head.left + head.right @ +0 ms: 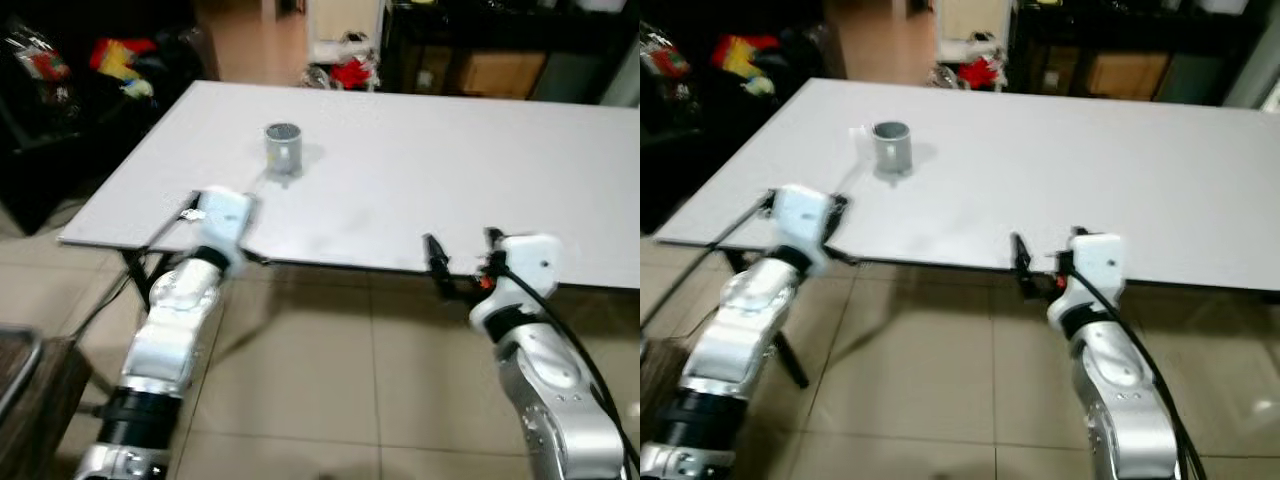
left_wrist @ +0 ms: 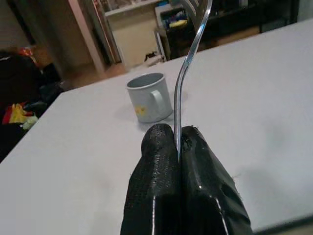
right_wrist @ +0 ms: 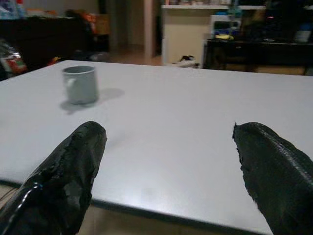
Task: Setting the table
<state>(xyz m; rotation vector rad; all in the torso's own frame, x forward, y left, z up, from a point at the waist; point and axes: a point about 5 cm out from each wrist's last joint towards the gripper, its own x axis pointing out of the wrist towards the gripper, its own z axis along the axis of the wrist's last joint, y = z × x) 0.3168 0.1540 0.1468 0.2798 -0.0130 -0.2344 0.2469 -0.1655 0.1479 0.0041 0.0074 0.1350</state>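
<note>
Right now my left gripper has its fingers pressed together on the thin handle of a metal utensil, a fork or slotted spatula, I can't tell which, held over the near left corner of the white table. It's light, stiff and slick, and pinched at the very end of the handle, so I judge it could pivot in the pads; a hold nearer the middle would be steadier. A grey mug stands upright on the table just beyond, apart from the utensil. My right gripper hovers at the near table edge, fingers spread wide, holding nothing
</note>
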